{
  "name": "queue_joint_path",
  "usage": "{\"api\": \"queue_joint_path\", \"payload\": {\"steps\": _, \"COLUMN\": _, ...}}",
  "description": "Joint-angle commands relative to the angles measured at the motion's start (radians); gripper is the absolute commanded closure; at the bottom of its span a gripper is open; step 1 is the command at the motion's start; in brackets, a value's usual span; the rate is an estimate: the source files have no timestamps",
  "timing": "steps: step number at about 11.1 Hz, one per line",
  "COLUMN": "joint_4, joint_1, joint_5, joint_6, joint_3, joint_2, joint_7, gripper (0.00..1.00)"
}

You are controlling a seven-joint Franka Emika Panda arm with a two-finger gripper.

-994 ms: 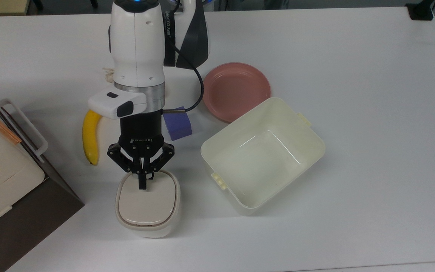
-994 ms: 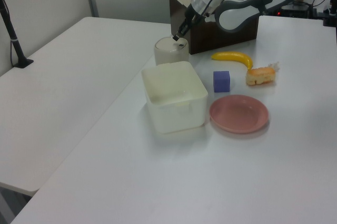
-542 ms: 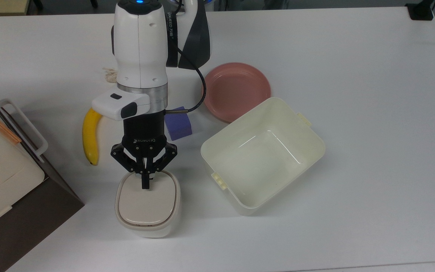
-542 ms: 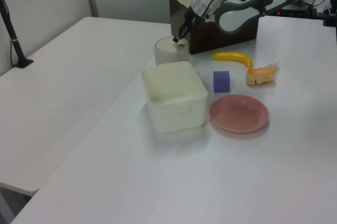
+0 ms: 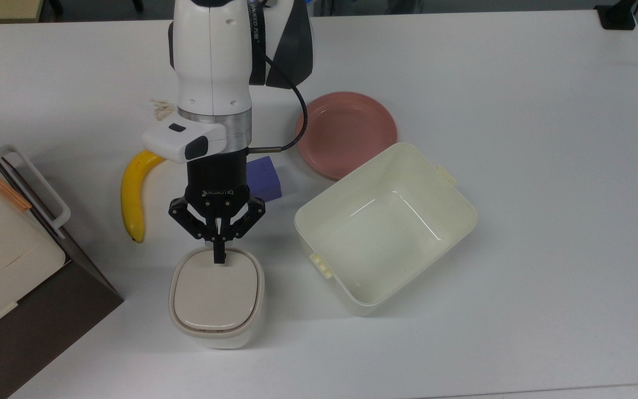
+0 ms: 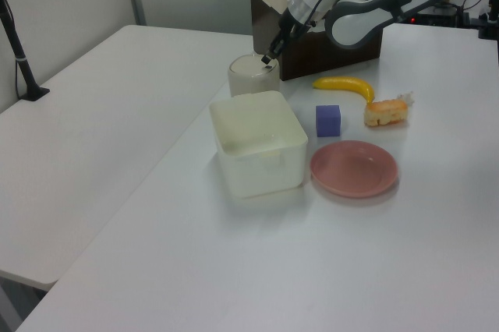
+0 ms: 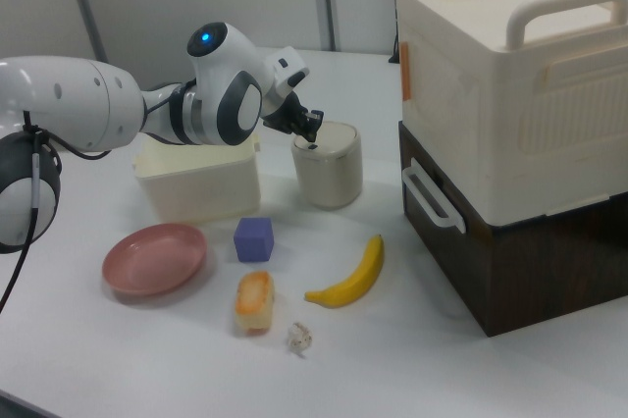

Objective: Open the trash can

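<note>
My gripper, fingers pinched together and holding nothing, points down at the trash can's lid edge nearest the purple block. The can sits between the banana and the open tub. An off-centre press could slide the light can instead of releasing its lid.

White table beside another white table, pale wall panels behind.
</note>
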Motion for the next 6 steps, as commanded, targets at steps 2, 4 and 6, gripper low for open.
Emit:
{"api": "queue_joint_path", "payload": {"steps": 2, "joint_4": -0.062, "joint_1": -0.002, "joint_5": -0.025, "joint_6": 0.009, "joint_3": -0.007, "joint_2": -0.042, "joint_7": 0.022, "gripper": 1.00}}
{"api": "queue_joint_path", "payload": {"steps": 4, "joint_4": -0.060, "joint_1": -0.005, "joint_5": -0.025, "joint_6": 0.009, "joint_3": -0.007, "joint_2": -0.044, "joint_7": 0.022, "gripper": 1.00}}
{"api": "queue_joint_path", "payload": {"steps": 6, "joint_4": -0.059, "joint_1": -0.003, "joint_5": -0.025, "joint_6": 0.011, "joint_3": -0.007, "joint_2": -0.042, "joint_7": 0.022, "gripper": 1.00}}
